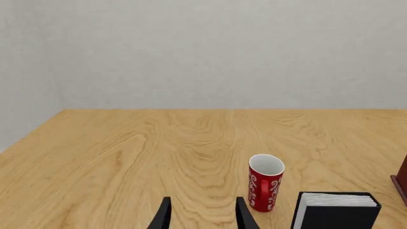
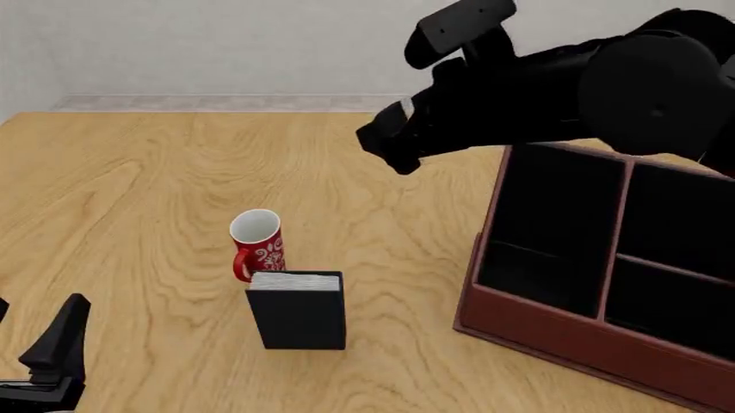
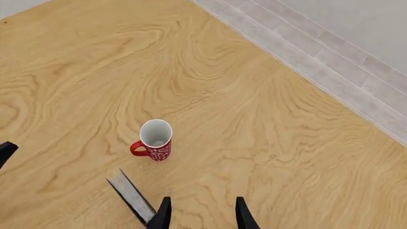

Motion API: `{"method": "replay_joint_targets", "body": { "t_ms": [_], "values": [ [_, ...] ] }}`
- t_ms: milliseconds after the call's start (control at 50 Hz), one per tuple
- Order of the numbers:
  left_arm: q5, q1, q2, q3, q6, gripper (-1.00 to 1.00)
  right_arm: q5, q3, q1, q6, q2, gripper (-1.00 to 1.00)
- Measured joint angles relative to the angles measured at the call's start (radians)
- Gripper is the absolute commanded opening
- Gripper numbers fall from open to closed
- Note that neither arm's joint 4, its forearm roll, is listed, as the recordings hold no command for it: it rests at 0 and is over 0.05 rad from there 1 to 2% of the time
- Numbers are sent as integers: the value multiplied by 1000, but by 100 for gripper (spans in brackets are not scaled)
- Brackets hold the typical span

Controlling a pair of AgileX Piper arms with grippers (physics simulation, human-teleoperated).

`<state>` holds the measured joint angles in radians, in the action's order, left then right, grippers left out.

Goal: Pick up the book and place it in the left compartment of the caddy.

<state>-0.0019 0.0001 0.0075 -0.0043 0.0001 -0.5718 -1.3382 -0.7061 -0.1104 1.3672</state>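
Fingertips of my left pincer [image 2: 34, 357] sit at the near left corner of the desk [image 2: 150, 181], spread apart and empty. Ahead of it and off to the right stands the book [image 2: 299, 308], upright on the desk, its long axis vertical, white page edge facing up and its black cover toward me. Just behind the book, close to its left rear corner, stands the red mug [image 2: 257, 243], upright with its handle on the left. To the right, well apart from the book, stands the caddy [image 2: 597, 340], open at the top; its left compartment [image 2: 552, 232] is the tall one. My right pincer [image 3: 201, 212] hangs high above the desk, looking down on the mug and the book's top edge, fingers apart and holding nothing.
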Motion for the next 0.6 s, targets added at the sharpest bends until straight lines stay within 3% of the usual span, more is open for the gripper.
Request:
{"method": "replay_joint_targets", "body": {
  "t_ms": [600],
  "values": [
    [0, 0, 0, 0, 0, 100, -47, -84, -86, -22, 155, 100]
  ]
}}
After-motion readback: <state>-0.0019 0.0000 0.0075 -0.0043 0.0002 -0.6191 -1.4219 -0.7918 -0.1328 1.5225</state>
